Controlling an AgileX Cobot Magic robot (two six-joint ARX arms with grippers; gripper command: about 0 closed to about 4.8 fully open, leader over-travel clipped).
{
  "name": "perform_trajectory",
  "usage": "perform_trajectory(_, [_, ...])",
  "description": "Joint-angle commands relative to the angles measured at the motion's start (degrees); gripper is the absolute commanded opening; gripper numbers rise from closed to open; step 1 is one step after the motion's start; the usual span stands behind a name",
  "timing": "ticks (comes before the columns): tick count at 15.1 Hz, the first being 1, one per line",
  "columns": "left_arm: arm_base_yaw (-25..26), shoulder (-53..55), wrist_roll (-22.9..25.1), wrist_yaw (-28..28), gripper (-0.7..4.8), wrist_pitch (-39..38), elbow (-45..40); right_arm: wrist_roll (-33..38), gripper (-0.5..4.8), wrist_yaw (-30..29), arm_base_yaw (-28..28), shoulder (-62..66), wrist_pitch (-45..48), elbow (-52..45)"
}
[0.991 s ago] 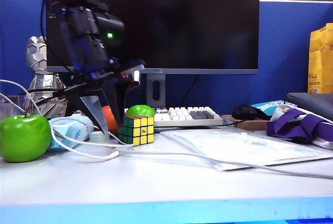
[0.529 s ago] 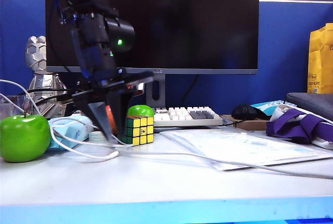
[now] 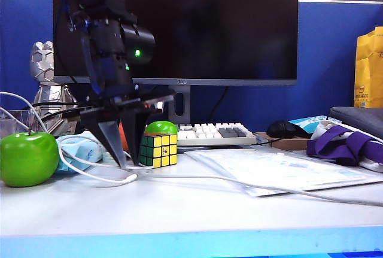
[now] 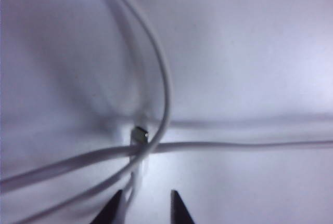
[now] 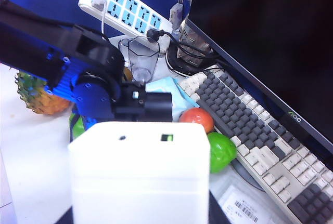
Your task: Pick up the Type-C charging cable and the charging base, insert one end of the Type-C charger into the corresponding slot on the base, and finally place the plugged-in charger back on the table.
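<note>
A smooth, matt white top is seen on the table (image 3: 197,210). The Type-C charging cable (image 4: 165,86) is sheathed in smooth white plastic with a soft sheen. The charging base (image 5: 140,174) is formed of matt white plastic. On the left, a glossy finish is shown by the green apple (image 3: 28,158).

text: "AOC" | on: monitor bezel (image 5: 291,117)
</note>
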Motion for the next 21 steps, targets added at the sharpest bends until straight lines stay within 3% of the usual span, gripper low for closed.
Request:
perform_trajectory(1, [-0.07, 1.31, 0.79, -0.15, 1.21, -0.39, -0.09, 0.2, -0.05, -0.39, 0.13, -0.44, 1.22, 0.33])
perform_trajectory(18, [-0.09, 3.74, 1.46, -0.2, 1.19, 3.06, -0.11, 0.17, -0.05, -0.37, 0.13, -0.42, 1.31, 0.33])
perform_trajectory(19, [-0.09, 3.74, 2.1, -0.2, 1.09, 2.95, -0.11, 0.17, -0.05, -0.37, 0.13, -0.42, 1.31, 0.33])
perform_trajectory(20, [-0.09, 3.74, 3.54, -0.2, 0.19, 2.38, -0.13, 0.17, -0.05, -0.37, 0.13, -0.42, 1.31, 0.33])
perform_trajectory(21, [-0.09, 3.74, 4.96, -0.2, -0.06, 1.7, -0.13, 0.17, -0.05, -0.37, 0.13, -0.42, 1.33, 0.33])
